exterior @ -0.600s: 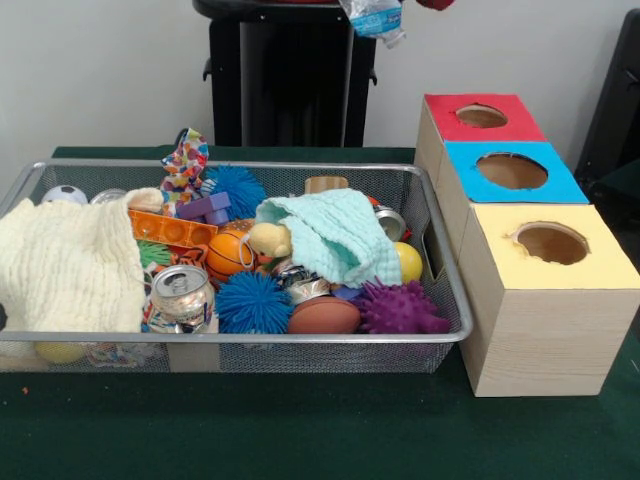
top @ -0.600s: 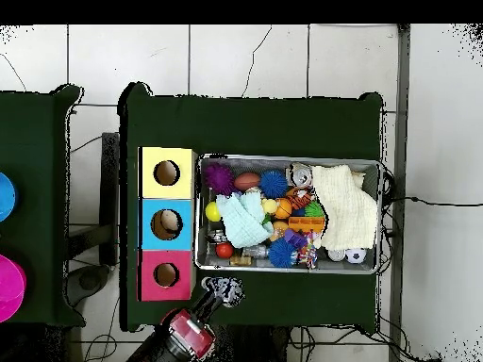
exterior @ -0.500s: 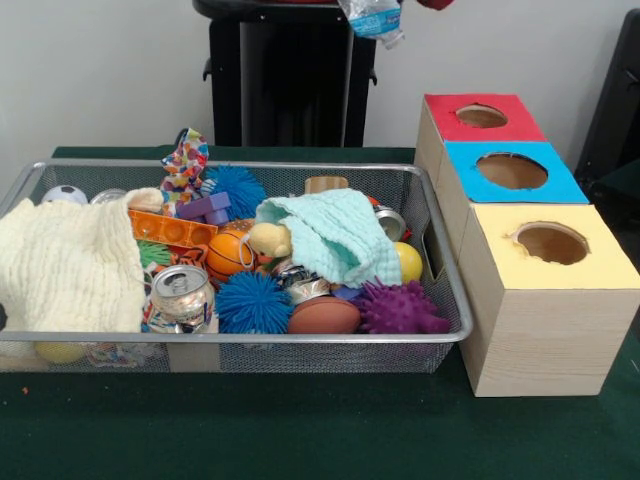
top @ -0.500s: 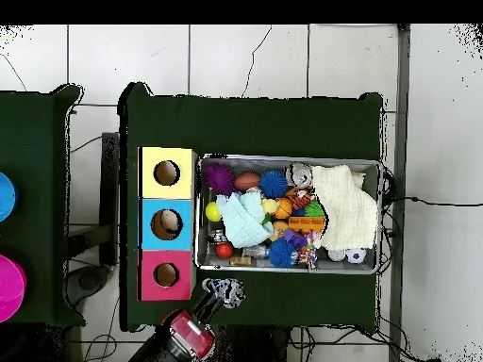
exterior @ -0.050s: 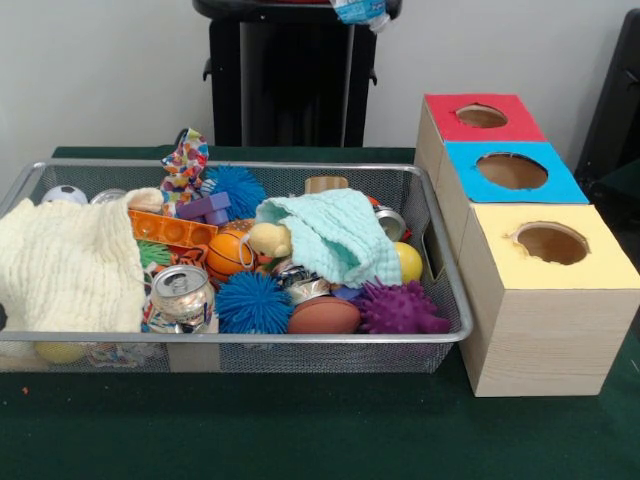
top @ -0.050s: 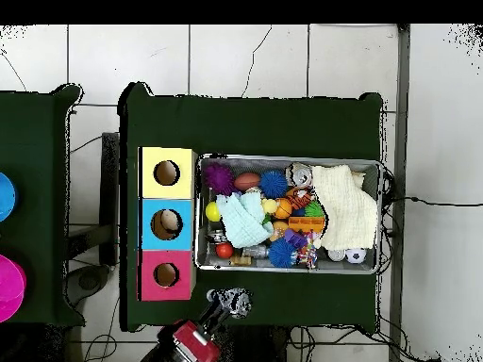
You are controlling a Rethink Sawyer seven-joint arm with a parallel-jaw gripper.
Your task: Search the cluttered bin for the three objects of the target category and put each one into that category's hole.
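A crumpled clear plastic bottle (exterior @ -0.050s: 358, 10) with a blue label hangs at the top edge of the front view, above and behind the wire bin (exterior @ -0.050s: 300, 340). In the overhead view my gripper (top @ -0.050s: 227, 302) is shut on this bottle, off the bin's robot-side rim, near the red box (top @ -0.050s: 166, 275). The bin holds drink cans (exterior @ -0.050s: 183, 292) (exterior @ -0.050s: 390, 222), spiky balls, an orange basketball, blocks and cloths. Three boxes with round holes stand beside it: red (exterior @ -0.050s: 445, 120), blue (exterior @ -0.050s: 470, 185) and yellow (exterior @ -0.050s: 500, 260). Something pale lies in the blue box's hole (top @ -0.050s: 168, 223).
A cream knitted cloth (exterior @ -0.050s: 65, 265) covers one end of the bin and a mint cloth (exterior @ -0.050s: 335, 235) lies over its middle. A black pedestal (exterior @ -0.050s: 290, 80) stands behind the bin. A second green table (top @ -0.050s: 33, 207) with coloured discs sits at the overhead view's left.
The bottle has risen and shifted left in the front view, now mostly past the top edge. In the overhead view the arm has drawn back from the bin toward the bottom edge.
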